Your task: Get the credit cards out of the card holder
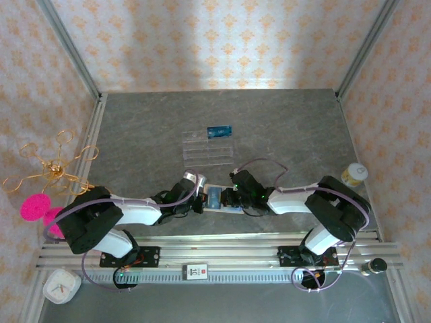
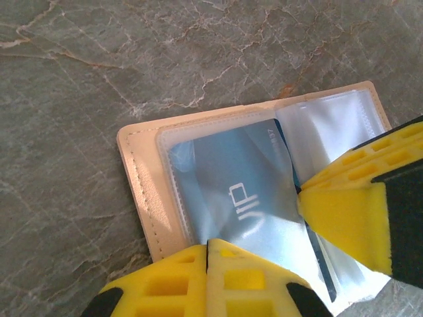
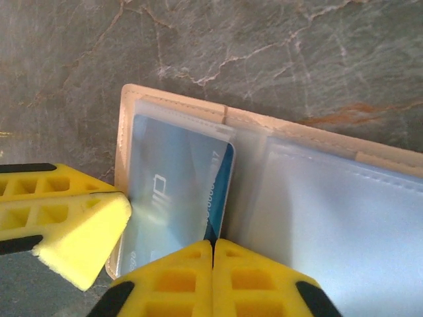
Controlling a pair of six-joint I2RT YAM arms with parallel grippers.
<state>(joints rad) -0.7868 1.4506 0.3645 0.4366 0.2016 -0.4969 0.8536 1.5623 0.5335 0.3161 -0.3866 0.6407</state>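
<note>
**Card holder spread open between 2 sets of fingers**

Lies flat on the grey worktop, close to the near edge, pockets up, midway between the 2 wrists. Pinned from the left by the left fingers, clenched tip to tip over the clear sleeve on that half. Met from the right by the right fingers, likewise clenched, tips right at the edge of a blue credit card. Cannot tell whether gripping that edge or merely touching it. Keeps that card mostly inside the pocket nearer the left arm, white markings up under the plastic, with a darker strip along 1 side bare of the sleeve. Farther out, toward mid-worktop and well apart from the holder: a clear compartment tray, with 1 more blue card at its far edge, toward the right.
</note>
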